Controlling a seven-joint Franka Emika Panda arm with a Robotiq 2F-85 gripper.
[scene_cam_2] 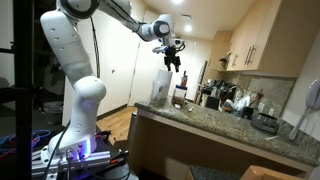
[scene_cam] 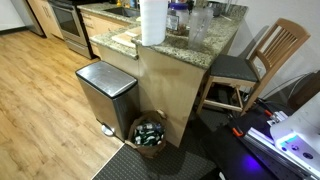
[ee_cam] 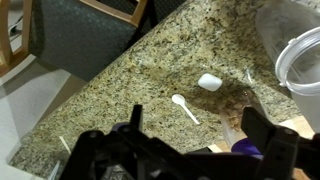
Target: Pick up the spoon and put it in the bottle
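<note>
In an exterior view the granite counter (scene_cam: 190, 45) is crowded: a paper towel roll (scene_cam: 152, 20) and a cluster of jars (scene_cam: 185, 18). I can't tell which one is the bottle.

From the other side, the gripper (scene_cam_2: 172, 58) hangs high above the counter.

In the wrist view it's spread wide and empty, with the little white spoon (ee_cam: 185, 107) lying flat below. I'd drop straight down and pinch across the thin handle. Watch the white lump (ee_cam: 210, 82) nearby and the clear tub (ee_cam: 300, 55).
</note>
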